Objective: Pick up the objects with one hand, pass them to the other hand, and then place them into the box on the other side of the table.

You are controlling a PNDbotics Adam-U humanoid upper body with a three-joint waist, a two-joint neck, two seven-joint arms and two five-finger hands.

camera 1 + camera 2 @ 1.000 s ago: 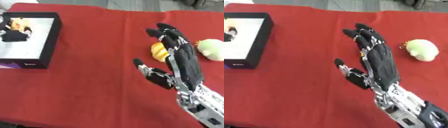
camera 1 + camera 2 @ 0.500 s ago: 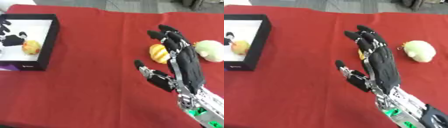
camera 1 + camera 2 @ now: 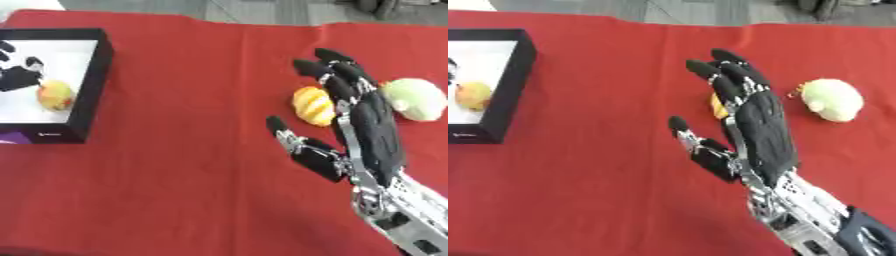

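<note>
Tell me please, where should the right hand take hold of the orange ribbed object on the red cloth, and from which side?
Probably across its rounded middle. The orange ribbed object lies on the red cloth directly left of the open right hand, beside the fingers. It looks oval with no handle, so curling fingers over its top and the thumb under its left side seems best. The pale green object sits apart on the right.

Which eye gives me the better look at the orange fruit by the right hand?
Left eye view: the orange fruit shows beside the right hand. In the right eye view the fingers hide nearly all of it.
</note>
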